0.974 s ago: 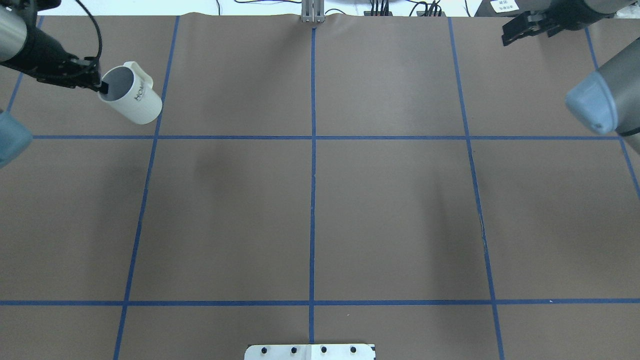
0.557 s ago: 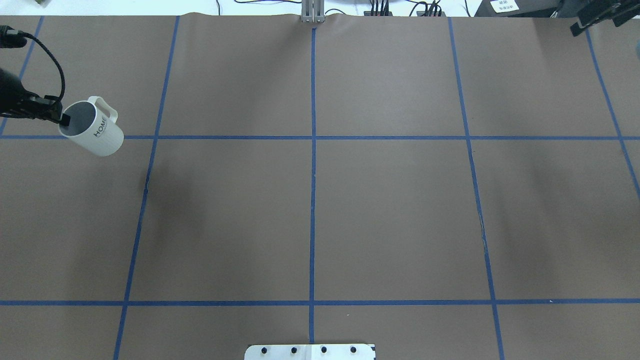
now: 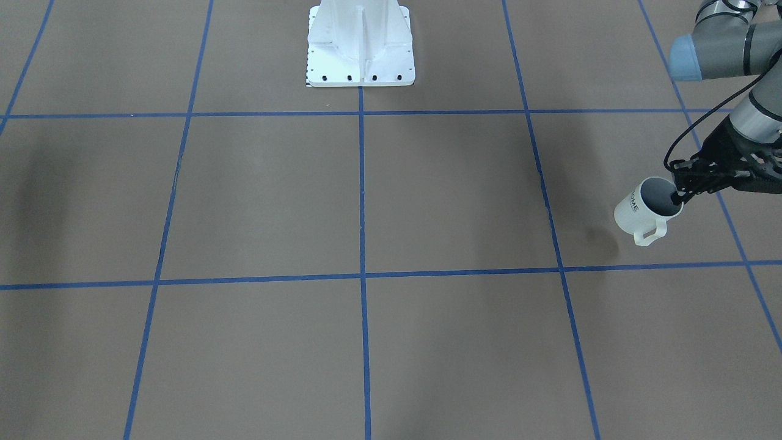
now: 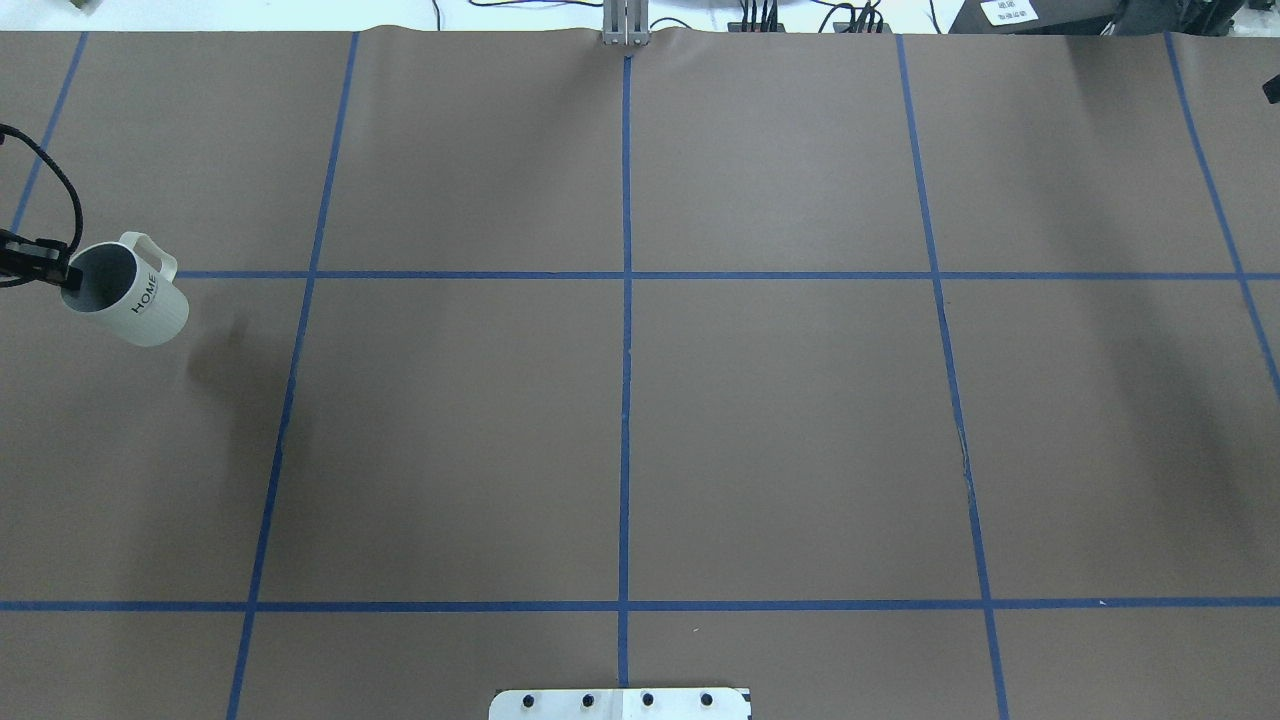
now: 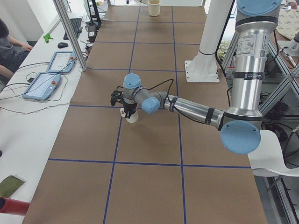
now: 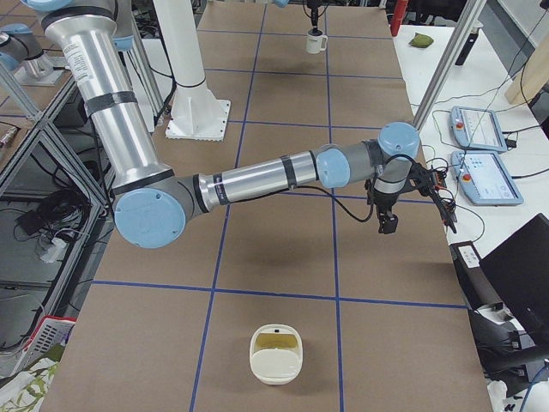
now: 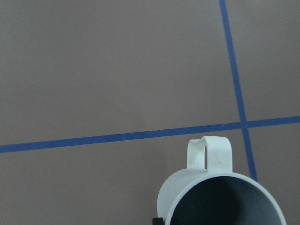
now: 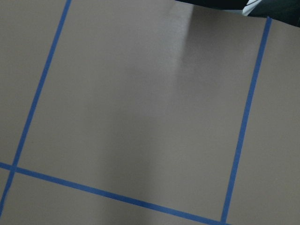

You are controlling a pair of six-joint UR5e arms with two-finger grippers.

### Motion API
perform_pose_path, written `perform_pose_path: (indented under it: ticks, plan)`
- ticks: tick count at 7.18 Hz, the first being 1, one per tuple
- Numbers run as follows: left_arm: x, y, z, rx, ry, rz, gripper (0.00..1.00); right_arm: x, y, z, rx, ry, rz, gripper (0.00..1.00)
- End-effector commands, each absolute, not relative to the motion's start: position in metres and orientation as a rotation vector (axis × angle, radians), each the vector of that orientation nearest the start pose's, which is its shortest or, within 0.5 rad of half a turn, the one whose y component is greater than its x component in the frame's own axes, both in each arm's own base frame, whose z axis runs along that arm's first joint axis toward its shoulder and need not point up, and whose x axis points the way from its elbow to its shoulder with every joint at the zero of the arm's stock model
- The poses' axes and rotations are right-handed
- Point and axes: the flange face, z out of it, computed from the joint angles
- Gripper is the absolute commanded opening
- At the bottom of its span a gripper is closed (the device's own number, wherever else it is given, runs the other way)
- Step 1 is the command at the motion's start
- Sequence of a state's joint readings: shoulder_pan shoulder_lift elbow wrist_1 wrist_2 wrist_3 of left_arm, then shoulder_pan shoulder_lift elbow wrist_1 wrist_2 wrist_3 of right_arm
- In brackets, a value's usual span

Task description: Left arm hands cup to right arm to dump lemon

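Note:
The cup (image 4: 132,300), a white mug lettered "HOME", hangs tilted just above the table's far left, handle pointing away from the robot. My left gripper (image 4: 66,279) is shut on its rim, one finger inside the grey interior. The front-facing view shows the same grip, left gripper (image 3: 677,197) on the cup (image 3: 641,211). In the left wrist view the cup (image 7: 220,197) fills the bottom edge, and what shows of its inside is bare grey. The lemon is out of view. My right gripper (image 6: 388,225) hangs over the table's right end; it is open.
Blue tape lines grid the brown table mat (image 4: 620,400). The white base plate (image 4: 620,703) lies at the near middle edge. A white container (image 6: 275,353) with a yellowish inside stands past the right arm. Tablets (image 5: 42,84) and a seated person (image 5: 9,46) are beside the table.
My left arm has carried the cup further left and nearer the robot, to the view's edge. The right gripper has drawn back rightward out of the overhead view.

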State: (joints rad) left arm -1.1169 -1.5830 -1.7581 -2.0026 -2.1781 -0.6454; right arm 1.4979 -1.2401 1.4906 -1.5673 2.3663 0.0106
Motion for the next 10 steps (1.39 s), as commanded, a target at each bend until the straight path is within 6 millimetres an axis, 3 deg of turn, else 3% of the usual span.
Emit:
perform_pose_path:
  ticks: [1, 3, 4, 5, 6, 8, 10]
  plan:
    - [0.16, -0.498, 0.55, 0.222, 0.811, 0.013, 0.0, 0.022, -0.62, 0.533, 0.187, -0.787, -0.145, 1.0]
    - [0.162, -0.503, 0.573, 0.228, 0.814, 0.015, 0.0, 0.023, -0.617, 0.537, 0.183, -0.782, -0.141, 1.0]
    - [0.163, -0.503, 0.572, 0.228, 0.815, 0.017, 0.01, 0.023, -0.618, 0.535, 0.187, -0.782, -0.141, 1.0]
    - [0.164, -0.503, 0.571, 0.225, 0.821, 0.019, 0.42, 0.023, -0.619, 0.534, 0.19, -0.781, -0.141, 1.0]
    - [0.163, -0.504, 0.568, 0.238, 0.82, 0.024, 0.99, 0.023, -0.619, 0.534, 0.188, -0.781, -0.136, 1.0]
    - [0.154, -0.504, 0.552, 0.255, 0.84, 0.072, 1.0, 0.023, -0.616, 0.537, 0.183, -0.78, -0.129, 1.0]
    - [0.068, -0.518, 0.552, 0.269, 0.765, 0.145, 1.0, 0.024, -0.618, 0.538, 0.184, -0.756, -0.129, 1.0]
